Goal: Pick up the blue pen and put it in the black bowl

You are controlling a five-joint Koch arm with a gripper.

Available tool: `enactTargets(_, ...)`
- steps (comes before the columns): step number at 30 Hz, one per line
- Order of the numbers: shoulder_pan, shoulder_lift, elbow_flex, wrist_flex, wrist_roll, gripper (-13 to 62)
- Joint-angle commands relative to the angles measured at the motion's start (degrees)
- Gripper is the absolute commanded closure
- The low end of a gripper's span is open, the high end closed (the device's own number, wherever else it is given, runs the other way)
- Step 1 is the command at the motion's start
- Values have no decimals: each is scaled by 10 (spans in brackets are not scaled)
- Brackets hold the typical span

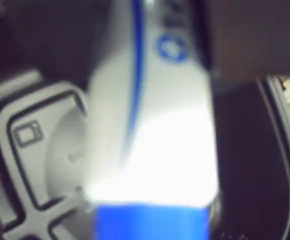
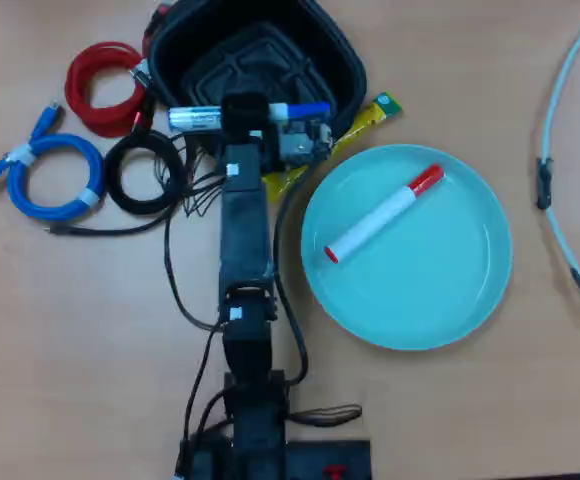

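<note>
The hand (image 2: 242, 116) is clamped across the middle of the blue pen (image 2: 202, 118), holding it level over the near rim of the black bowl (image 2: 340, 60), as the overhead view shows. The pen lies crosswise to the arm (image 2: 245, 240), its labelled white barrel sticking out past the bowl's left wall and its blue cap reaching over the bowl's inside on the right. In the wrist view the pen (image 1: 155, 145) fills the middle, very blurred, white with a blue stripe and a blue band at the bottom edge, and the bowl's ridged, embossed floor (image 1: 35, 150) shows below it to the left.

Right of the bowl and nearer the arm's base sits a light-blue plate (image 2: 440, 290), with a red-capped marker (image 2: 382, 215) lying slantwise on it. Left of the bowl on the wooden surface (image 2: 70, 350) lie a red cable coil (image 2: 78, 95), a black cable coil (image 2: 120, 190) and a blue cable coil (image 2: 30, 195). A yellow packet (image 2: 365, 115) pokes out between bowl and plate.
</note>
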Motion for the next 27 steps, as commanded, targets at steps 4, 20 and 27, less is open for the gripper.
enactTargets(4,12,12,-352,-41,16,562)
enactTargets(20,35,-40,-356,-47,5,319)
enactTargets(27,45,-59,-360,-48,5,166)
